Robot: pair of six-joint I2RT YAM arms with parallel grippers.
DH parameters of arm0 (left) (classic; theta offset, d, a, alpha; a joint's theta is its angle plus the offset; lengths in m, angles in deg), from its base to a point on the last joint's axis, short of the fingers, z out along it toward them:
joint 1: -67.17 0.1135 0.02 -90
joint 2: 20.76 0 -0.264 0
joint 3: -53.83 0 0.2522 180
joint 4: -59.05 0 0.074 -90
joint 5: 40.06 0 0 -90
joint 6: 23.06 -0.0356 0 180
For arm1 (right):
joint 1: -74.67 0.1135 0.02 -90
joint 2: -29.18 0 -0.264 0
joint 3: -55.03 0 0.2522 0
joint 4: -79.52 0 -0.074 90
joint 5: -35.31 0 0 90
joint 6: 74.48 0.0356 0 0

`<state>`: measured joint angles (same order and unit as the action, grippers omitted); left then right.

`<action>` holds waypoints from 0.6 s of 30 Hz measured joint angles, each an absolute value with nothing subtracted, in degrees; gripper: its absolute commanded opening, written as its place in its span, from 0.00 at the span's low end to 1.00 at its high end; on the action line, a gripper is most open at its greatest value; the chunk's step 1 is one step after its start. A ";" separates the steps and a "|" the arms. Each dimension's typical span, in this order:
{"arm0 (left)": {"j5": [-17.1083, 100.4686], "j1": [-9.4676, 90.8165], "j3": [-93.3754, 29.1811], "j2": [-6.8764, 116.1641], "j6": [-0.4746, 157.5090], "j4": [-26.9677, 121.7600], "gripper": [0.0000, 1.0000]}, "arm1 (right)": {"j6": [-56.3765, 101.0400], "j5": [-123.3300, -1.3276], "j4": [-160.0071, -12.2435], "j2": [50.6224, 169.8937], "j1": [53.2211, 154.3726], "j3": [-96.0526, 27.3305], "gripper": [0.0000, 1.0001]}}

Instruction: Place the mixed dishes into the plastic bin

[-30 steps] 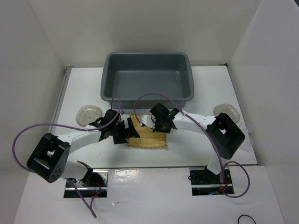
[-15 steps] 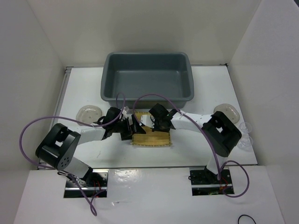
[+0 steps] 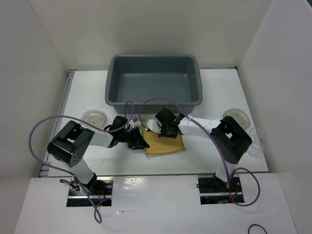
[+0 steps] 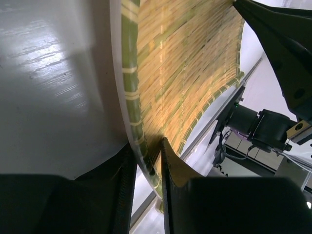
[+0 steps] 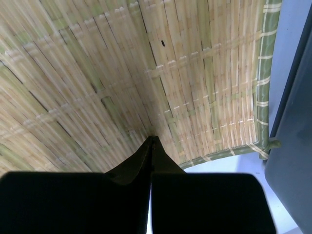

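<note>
The yellow woven mat [image 3: 165, 143] lies on the white table just in front of the dark grey plastic bin [image 3: 153, 85]. My left gripper [image 3: 142, 142] is at the mat's left edge. In the left wrist view its jaws [image 4: 146, 146] have come in on both sides of the green border of the mat [image 4: 185, 58], which bows upward. My right gripper [image 3: 165, 130] is shut, its tips [image 5: 151, 139] pressing on the curved mat [image 5: 122, 73] near the far edge. One transparent dish [image 3: 93, 117] sits at the left and another transparent dish [image 3: 236, 115] at the right.
More small clear dishes [image 3: 256, 141] lie by the right wall. The bin holds nothing visible. White walls close in the table on the left, right and back. Purple cables loop over both arms. The right arm's black body [image 4: 282, 44] shows beyond the mat in the left wrist view.
My left gripper slid in under the mat's left edge and closed on it. The mat shifted right and turned slightly. The right gripper stayed shut on the mat's far part.
</note>
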<state>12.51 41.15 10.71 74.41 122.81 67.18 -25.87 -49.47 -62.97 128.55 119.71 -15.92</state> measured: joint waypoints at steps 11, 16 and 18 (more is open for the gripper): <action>12.86 39.86 4.02 59.68 112.06 42.64 0.00 | -18.87 -51.07 -54.47 118.85 119.84 -16.48 0.00; 11.90 40.02 0.83 44.99 107.97 31.75 0.00 | -15.44 -47.31 -53.03 108.83 115.97 -17.29 0.00; 11.86 40.43 0.70 40.19 107.71 28.69 0.00 | -13.83 -46.39 -52.77 106.82 111.68 -18.60 0.00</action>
